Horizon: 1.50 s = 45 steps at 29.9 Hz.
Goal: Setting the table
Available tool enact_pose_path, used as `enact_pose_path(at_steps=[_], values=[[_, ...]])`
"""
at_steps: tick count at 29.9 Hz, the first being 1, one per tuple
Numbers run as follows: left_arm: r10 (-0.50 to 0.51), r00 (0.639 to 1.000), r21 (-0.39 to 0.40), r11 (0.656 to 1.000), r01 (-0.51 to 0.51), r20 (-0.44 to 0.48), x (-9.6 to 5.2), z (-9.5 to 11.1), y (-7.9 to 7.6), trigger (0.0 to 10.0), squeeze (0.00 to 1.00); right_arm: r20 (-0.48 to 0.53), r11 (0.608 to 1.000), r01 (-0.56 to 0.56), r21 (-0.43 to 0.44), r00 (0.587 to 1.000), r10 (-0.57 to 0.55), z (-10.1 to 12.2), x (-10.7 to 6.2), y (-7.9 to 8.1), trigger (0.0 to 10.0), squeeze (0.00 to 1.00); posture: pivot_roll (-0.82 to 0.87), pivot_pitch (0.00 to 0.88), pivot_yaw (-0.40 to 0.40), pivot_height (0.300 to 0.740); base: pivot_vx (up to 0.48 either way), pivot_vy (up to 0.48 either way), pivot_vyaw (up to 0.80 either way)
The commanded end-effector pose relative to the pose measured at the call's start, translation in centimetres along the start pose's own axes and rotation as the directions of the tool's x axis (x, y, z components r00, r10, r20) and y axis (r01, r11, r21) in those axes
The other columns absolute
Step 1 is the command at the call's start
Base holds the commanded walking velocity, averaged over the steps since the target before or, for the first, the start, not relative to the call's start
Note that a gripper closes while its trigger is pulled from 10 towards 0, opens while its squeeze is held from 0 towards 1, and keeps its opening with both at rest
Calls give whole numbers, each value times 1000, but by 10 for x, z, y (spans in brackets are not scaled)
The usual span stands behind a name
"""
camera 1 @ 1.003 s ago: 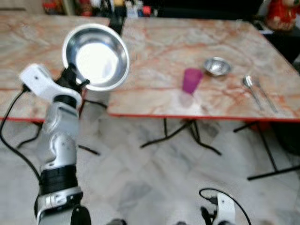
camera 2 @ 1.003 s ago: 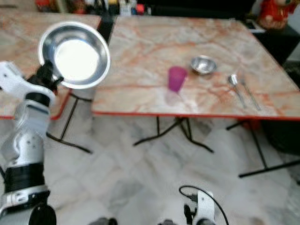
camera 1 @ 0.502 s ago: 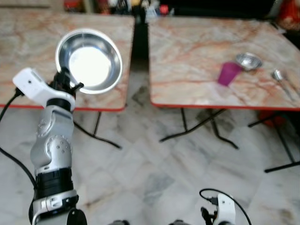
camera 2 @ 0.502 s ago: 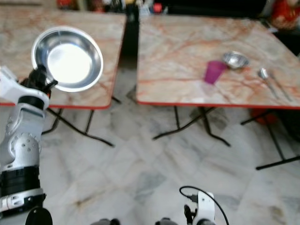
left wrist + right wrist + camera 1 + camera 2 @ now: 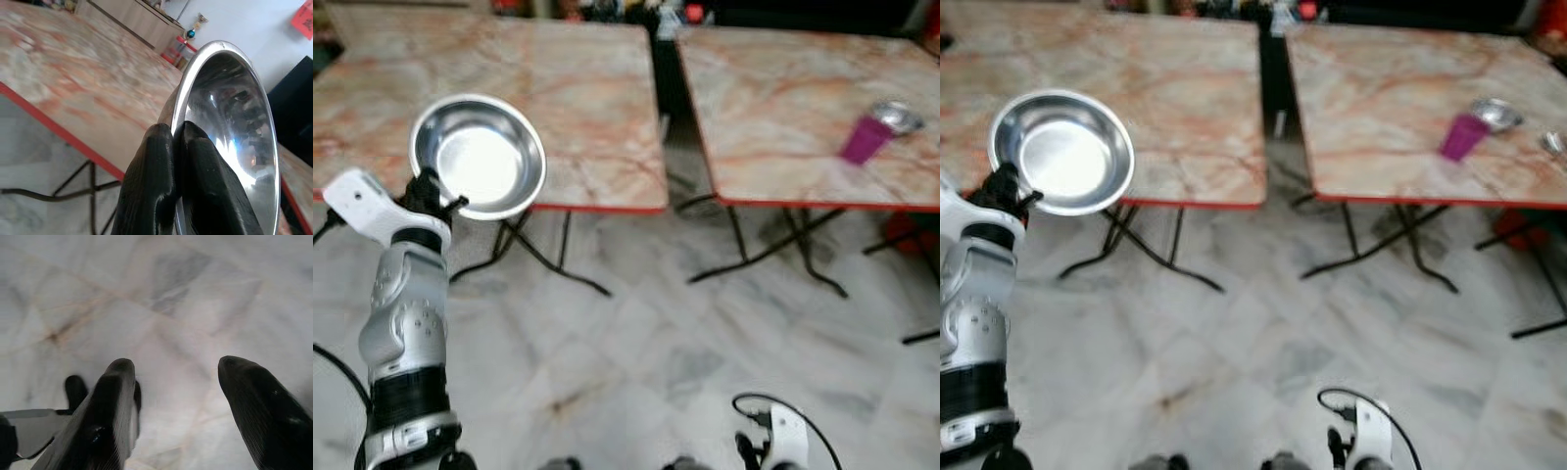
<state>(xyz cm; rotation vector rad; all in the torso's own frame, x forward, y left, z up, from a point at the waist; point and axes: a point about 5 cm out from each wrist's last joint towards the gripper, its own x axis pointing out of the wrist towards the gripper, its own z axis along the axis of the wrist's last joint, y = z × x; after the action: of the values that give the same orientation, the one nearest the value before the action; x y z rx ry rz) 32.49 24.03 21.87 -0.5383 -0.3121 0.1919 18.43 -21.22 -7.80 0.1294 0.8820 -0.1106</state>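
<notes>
Marble-topped tables [image 5: 538, 108]; round steel bowl [image 5: 478, 155] in left claw [image 5: 173, 147]

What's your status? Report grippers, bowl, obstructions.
Left gripper shut on steel bowl, held up before the left table. Right gripper open, idle over floor. Purple cup on right table; gap between tables.

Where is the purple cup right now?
In the head views the purple cup stands on the right-hand table, near its front edge, just in front of a small steel bowl, far to the right of the left gripper.
</notes>
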Motion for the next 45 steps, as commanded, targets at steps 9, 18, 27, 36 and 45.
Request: enact_pose_path(at_steps=[9, 18, 27, 36, 45], values=[[-48, 999, -1, 999, 48, -2, 2, -4, -16, 10000, 0, -26, 1000, 25, 13, 999, -25, -10, -3, -7, 10000, 0, -18, 155, -50, 740, 0, 480, 0], [-57, 998, -4, 998, 57, -13, 0, -9, -20, 10000, 0, -28, 1000, 27, 10, 999, -27, -10, -3, -7, 10000, 0, -16, 150, -48, 740, 0, 439, 0], [-69, 998, 25, 997, 69, 11, 3, -5, -25, 10000, 0, -27, 1000, 26, 10, 999, -26, -11, -4, -7, 10000, 0, -15, 133, -45, 740, 0, 0, 0], [-94, 995, 48, 995, 93, 19, 3, -4, -33, 10000, 0, -23, 1000, 26, 16, 999, -25, -10, -4, -7, 10000, 0, -14, 144, -48, 740, 132, 0, 0], [-101, 995, 47, 994, 101, 15, 3, -6, -36, 10000, 0, -25, 1000, 25, 16, 999, -24, -10, -3, -6, 10000, 0, -14, 152, -47, 740, 338, 0, 0]])
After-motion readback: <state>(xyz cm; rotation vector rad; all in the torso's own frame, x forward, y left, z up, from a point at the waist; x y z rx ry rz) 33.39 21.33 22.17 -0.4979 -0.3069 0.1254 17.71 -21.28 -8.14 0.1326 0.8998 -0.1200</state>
